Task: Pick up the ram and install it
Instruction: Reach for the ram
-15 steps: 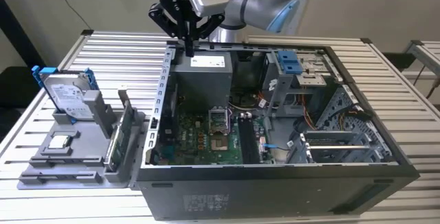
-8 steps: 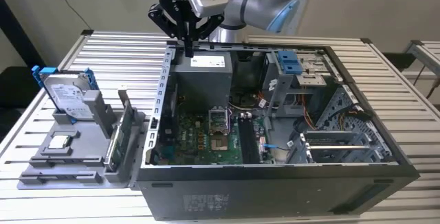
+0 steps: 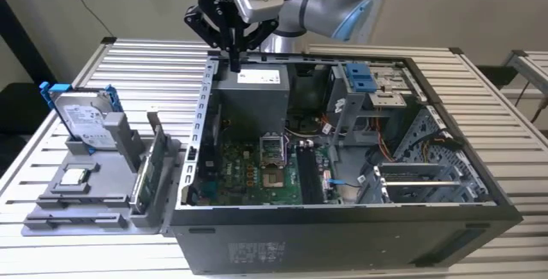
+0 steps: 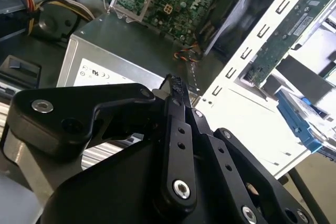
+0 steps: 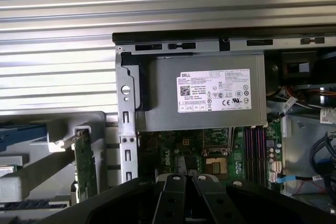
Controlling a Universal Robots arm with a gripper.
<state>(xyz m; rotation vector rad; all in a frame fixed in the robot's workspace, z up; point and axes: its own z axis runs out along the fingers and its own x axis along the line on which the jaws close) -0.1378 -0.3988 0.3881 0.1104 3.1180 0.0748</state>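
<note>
At the exterior view's left, a grey holder (image 3: 111, 192) on the slatted surface (image 3: 145, 61) carries a hard drive (image 3: 86, 122) and a green board (image 3: 145, 179) on edge. Right of these the gripper (image 3: 233, 66), its fingers pressed together on nothing, hangs over the power supply (image 3: 256, 93) in the open computer case (image 3: 342, 240). Where the ram sits, I cannot tell.

even soft room light in the exterior view | glare bleaches the pale slotted steel panel (image 4: 252, 127) in the second wrist view | ribbed silver metal tabletop (image 5: 157, 3) gleams in bands | matte black metal gripper (image 4: 177, 85) reads dark
</note>
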